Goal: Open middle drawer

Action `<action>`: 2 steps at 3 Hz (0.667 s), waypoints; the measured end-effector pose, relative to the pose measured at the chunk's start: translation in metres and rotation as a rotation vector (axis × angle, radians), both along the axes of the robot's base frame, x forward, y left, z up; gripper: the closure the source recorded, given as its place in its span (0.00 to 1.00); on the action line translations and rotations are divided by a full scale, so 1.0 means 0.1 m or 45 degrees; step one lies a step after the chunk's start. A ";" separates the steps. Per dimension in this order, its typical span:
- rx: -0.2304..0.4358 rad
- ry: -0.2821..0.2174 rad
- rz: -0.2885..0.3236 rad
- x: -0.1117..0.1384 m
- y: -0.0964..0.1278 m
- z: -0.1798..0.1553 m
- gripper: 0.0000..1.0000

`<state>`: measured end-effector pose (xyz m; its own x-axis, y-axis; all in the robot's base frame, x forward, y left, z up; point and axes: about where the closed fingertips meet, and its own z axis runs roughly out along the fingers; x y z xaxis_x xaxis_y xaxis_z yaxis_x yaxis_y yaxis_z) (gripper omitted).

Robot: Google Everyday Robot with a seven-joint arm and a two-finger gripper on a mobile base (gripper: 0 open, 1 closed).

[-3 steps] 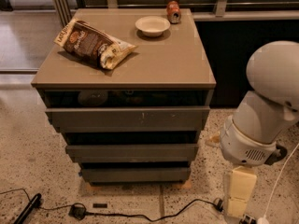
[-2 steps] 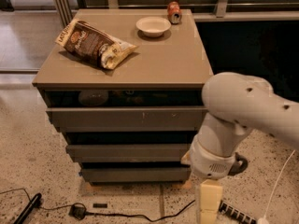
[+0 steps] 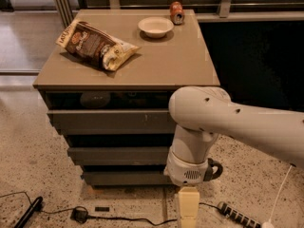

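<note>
The grey-taupe cabinet [image 3: 128, 75] has three stepped drawer fronts. The middle drawer [image 3: 118, 155] is the plain front of medium height, between the taller top front [image 3: 109, 120] and the shortest bottom front [image 3: 123, 177]. It sits pushed in, with a dark gap above it. My white arm [image 3: 204, 122] reaches down in front of the cabinet's right side and hides the right ends of the drawer fronts. My gripper [image 3: 188, 208] points down at the floor, below the bottom drawer's right end and touching no drawer.
A chip bag [image 3: 97, 44], a white bowl [image 3: 156, 26] and a can [image 3: 176, 12] lie on the cabinet top. Black cables and a plug [image 3: 78, 214] and a power strip [image 3: 237, 214] lie on the speckled floor. A dark panel [image 3: 256, 56] stands to the right.
My arm has swung left from the cabinet's right side to in front of its right part, and the gripper now hangs lower. The view of the cabinet has not shifted. The drawers have not moved.
</note>
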<state>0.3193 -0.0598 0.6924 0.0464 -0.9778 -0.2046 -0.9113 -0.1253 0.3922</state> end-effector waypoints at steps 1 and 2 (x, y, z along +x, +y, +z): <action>0.077 0.013 -0.019 0.05 0.00 -0.13 0.00; 0.196 0.031 -0.019 0.44 0.41 -0.35 0.00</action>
<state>0.3630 -0.0189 0.6570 0.0254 -0.9352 -0.3531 -0.9040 -0.1723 0.3913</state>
